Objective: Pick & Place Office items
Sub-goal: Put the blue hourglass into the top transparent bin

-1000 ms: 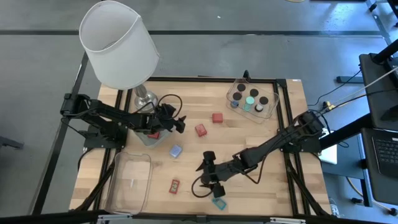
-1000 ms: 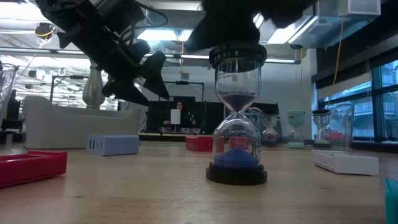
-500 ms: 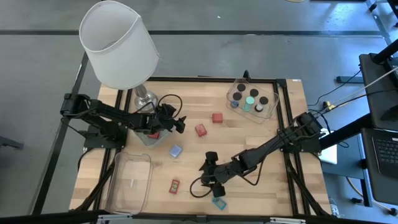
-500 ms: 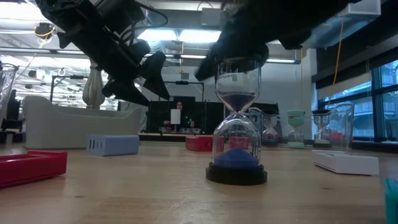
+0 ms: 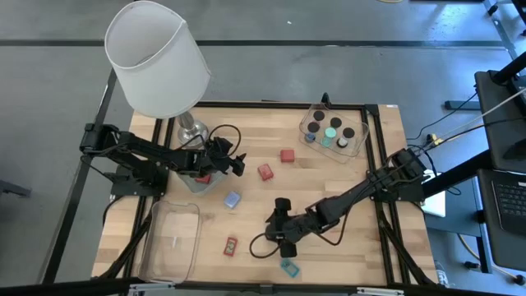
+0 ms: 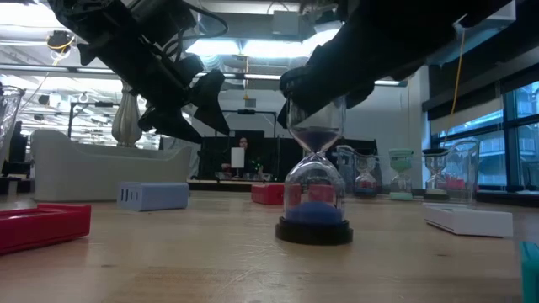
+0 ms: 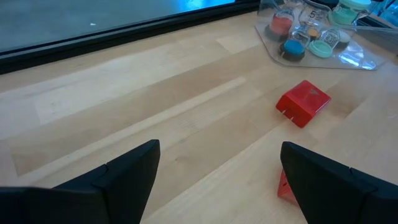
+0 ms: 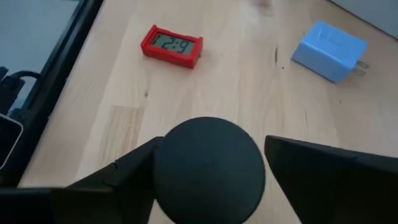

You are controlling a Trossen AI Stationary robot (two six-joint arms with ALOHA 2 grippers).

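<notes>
- The red digital clock lies flat on the wooden table, display up, reading "12:4" in dark digits; its long axis runs front to back in the high view.
- A blue-sand hourglass stands near the table's front edge, long axis vertical, slightly tilted in the low view.
- The right gripper is around its dark round top cap, one finger on each side, closing on it.
- The pale blue plug adapter lies beyond the clock, prongs pointing away from it.
- The left gripper hangs above the table near the lamp base, fingers spread wide, holding nothing.
- Red blocks lie mid-table.
- A clear tray at the far right corner holds more hourglasses, upright, caps coloured.
- No brand names are legible.
</notes>
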